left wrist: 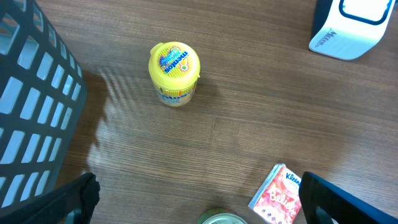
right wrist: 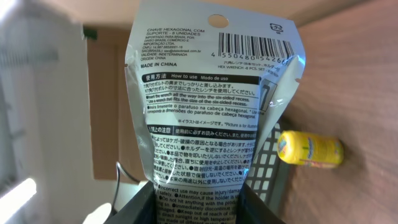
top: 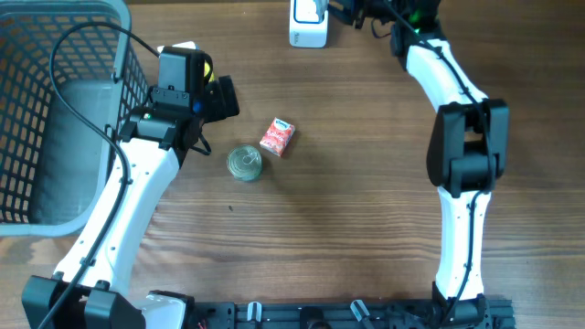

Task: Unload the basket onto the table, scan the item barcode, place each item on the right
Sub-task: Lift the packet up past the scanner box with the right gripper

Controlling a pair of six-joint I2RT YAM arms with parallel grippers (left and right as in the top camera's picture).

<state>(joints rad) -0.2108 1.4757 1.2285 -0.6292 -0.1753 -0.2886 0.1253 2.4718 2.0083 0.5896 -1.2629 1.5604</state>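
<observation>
Wooden table (top: 366,228); left pincer (left wrist: 196,202) hangs wide open above it; outstretched right pincer (right wrist: 199,208) clamps a packet (right wrist: 205,99).

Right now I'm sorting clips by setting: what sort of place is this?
Probably a mock shop checkout on a wooden table: a white barcode scanner, a grey basket and a barcoded hex wrench pack.

Soft, even light fills the overhead view, and the wooden table (top: 366,228) is sharp with faint shadows. Left of the left hand (left wrist: 202,202), the basket (left wrist: 31,124) throws a striped shadow on the wood. That hand's fingers (left wrist: 339,202) are dark and blurred. Above the right hand (right wrist: 199,208), the hex wrench packet (right wrist: 205,93) shows sheen along its crease. The background beyond is blurred and washed out.
</observation>
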